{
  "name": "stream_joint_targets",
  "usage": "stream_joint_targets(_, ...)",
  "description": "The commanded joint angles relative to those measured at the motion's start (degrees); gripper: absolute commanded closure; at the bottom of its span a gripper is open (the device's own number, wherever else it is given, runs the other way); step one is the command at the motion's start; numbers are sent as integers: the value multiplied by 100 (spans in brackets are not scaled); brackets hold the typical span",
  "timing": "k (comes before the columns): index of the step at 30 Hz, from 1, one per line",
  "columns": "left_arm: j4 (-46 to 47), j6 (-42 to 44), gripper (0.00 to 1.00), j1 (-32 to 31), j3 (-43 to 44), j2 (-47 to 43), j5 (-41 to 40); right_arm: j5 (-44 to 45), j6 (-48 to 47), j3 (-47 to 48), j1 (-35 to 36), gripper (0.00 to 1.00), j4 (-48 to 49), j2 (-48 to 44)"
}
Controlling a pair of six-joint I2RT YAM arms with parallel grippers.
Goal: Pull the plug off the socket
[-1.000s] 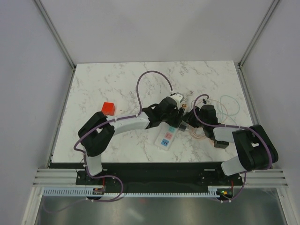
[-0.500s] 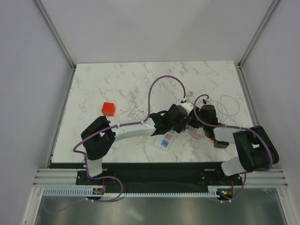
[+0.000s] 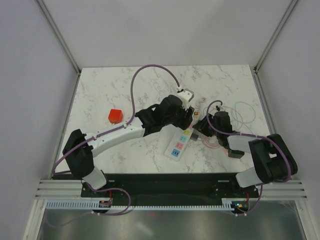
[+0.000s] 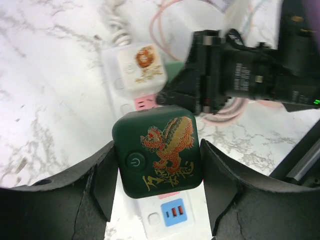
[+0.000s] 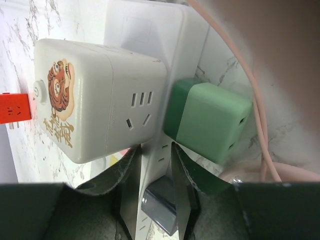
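The socket [image 3: 178,144] is a long white power strip with coloured square labels, lying slantwise mid-table. My left gripper [image 3: 189,116] is above its far half. In the left wrist view my left gripper [image 4: 157,150] is shut on a dark green cube plug [image 4: 160,160] with a gold and red dragon, held well above the socket [image 4: 155,217]. Whether its pins are out cannot be seen. My right gripper [image 3: 196,131] is shut on the socket's right edge. In the right wrist view my right gripper [image 5: 155,150] pinches the strip [image 5: 145,30].
A white cube adapter with a tiger picture [image 4: 140,70] and a light green cube [image 5: 210,120] sit on the strip's far end. Pink and teal cables [image 3: 235,117] coil at the right. A red cube [image 3: 115,116] lies at the left.
My left arm swung right over the strip, then drew back up and to the left with the dark green plug in its fingers. My right gripper stayed on the strip.
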Motion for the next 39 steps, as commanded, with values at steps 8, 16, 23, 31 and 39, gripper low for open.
stream_joint_targets(8,-2765,-204,98,1866,683,-227,844,426,-418,72,0,61,-993,-334)
stream_joint_targets(16,-3691,737,98,3010,612,273,1064,417,-497,2,-8,60,-994,-308)
stream_joint_targets(23,-3911,1027,98,3600,1103,1010,765,434,-559,-60,0,59,-1020,-352)
stream_joint_targets(31,-4482,1220,98,3864,1676,1575,564,399,-585,-25,0,59,-1029,-379)
stream_joint_targets(39,-4649,1238,98,3969,1632,1706,405,329,-576,-25,0,59,-932,-308)
